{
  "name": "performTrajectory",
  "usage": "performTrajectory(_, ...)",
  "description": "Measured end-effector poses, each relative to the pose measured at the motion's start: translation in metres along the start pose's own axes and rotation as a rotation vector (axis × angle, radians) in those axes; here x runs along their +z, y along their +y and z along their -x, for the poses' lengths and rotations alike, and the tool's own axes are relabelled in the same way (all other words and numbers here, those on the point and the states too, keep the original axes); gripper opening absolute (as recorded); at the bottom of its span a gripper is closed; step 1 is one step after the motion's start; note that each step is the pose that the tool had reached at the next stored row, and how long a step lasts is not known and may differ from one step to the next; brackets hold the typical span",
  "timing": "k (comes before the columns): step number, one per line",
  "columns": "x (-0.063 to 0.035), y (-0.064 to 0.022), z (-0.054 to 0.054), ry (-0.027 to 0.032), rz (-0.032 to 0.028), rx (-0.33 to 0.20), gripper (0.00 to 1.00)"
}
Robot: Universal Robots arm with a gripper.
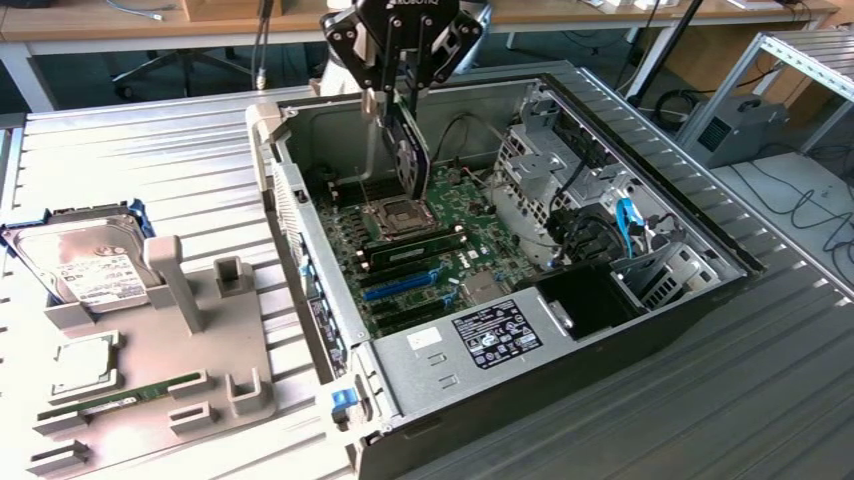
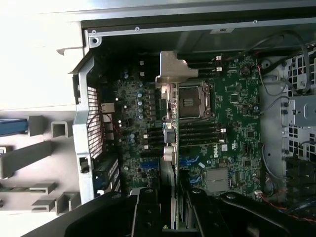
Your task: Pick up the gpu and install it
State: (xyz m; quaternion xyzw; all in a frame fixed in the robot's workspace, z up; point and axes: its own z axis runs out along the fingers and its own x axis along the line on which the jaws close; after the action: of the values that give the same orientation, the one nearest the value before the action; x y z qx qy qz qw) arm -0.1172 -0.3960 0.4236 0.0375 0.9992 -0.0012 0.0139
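Note:
My gripper (image 1: 390, 98) hangs over the back of the open computer case (image 1: 641, 300) and is shut on the gpu (image 1: 408, 150). The gpu is a slim dark card held on edge, pointing down over the motherboard (image 1: 441, 255) near the CPU socket (image 1: 399, 215). It is above the board, not seated. In the wrist view the gpu (image 2: 168, 128) shows edge-on, with its silvery bracket (image 2: 173, 69) at the far end toward the case's rear wall. The black fingers (image 2: 147, 212) clamp it from both sides. The blue slots (image 1: 400, 285) lie nearer the case front.
On the exterior view's left, a grey parts holder (image 1: 160, 340) carries a silver hard drive with blue frame (image 1: 80, 265), a CPU (image 1: 83, 360) and a green memory stick (image 1: 114, 402). The drive cage (image 1: 534, 170) and cables (image 1: 625, 225) crowd the case's right side.

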Motion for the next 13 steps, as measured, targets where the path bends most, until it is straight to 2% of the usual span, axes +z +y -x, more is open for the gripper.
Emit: performTrajectory(13, 0.0021, 0.0051, 0.0095, -0.0003, -0.0042, 0.000, 0.26)
